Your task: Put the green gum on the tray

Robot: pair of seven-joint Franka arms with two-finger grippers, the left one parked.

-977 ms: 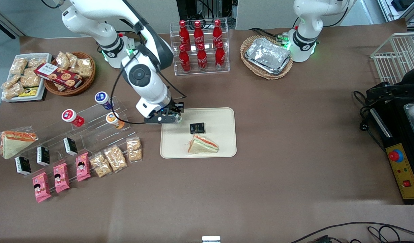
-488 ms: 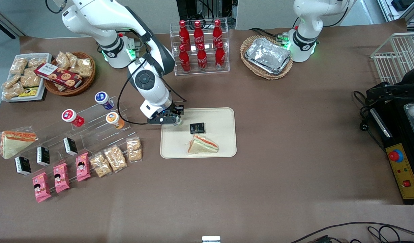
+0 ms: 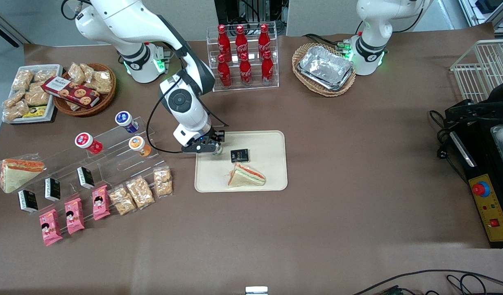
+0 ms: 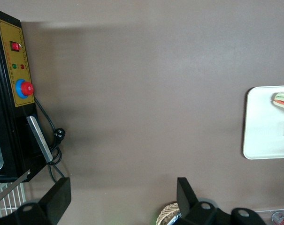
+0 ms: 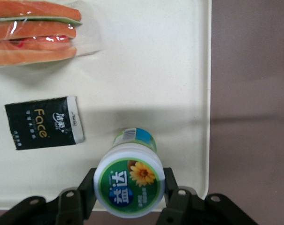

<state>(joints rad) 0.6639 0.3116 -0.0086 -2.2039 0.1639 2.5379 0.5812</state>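
My right gripper (image 3: 214, 148) is shut on the green gum (image 5: 129, 185), a white canister with a green flower lid, held upright. One black finger (image 5: 88, 187) presses on each side of the lid. The gum hangs over the cream tray (image 3: 268, 143), near the tray corner closest to the working arm's base. In the front view only a sliver of the gum (image 3: 217, 151) shows under the hand. I cannot tell whether its base touches the tray (image 5: 156, 70).
A wrapped sandwich (image 3: 246, 175) and a black packet (image 3: 239, 155) lie on the tray beside the gum. An acrylic stand with red (image 3: 84, 140), blue (image 3: 124, 119) and orange (image 3: 136, 144) lidded canisters is toward the working arm's end. A cola bottle rack (image 3: 242, 57) stands farther back.
The gripper with the gum has moved down towards the tray, with only a little sideways movement.
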